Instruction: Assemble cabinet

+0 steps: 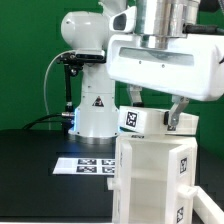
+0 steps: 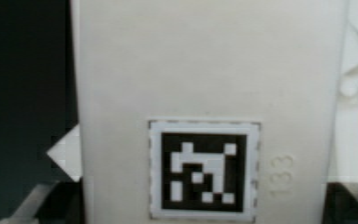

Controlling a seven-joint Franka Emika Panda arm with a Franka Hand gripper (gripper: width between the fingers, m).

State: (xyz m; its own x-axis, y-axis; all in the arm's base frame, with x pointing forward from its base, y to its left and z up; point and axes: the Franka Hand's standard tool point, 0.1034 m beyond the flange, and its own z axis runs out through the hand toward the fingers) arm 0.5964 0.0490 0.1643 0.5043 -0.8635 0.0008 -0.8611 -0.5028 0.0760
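The white cabinet box (image 1: 152,180) stands tall at the front of the exterior view's right, with square marker tags on its faces. My gripper (image 1: 155,118) comes down on its top end, one finger (image 1: 133,98) on each side of the tagged upper part (image 1: 130,121). The jaws stand wide and press against the two sides of that part. In the wrist view the cabinet's white face (image 2: 202,70) fills the space between the fingers, with one black-and-white tag (image 2: 204,180) close to my gripper (image 2: 208,212). The box's lower end is cut off by the picture's edge.
The marker board (image 1: 88,163) lies flat on the black table (image 1: 30,170) toward the exterior view's left of the cabinet. The arm's white base (image 1: 95,112) stands behind it, in front of a green backdrop.
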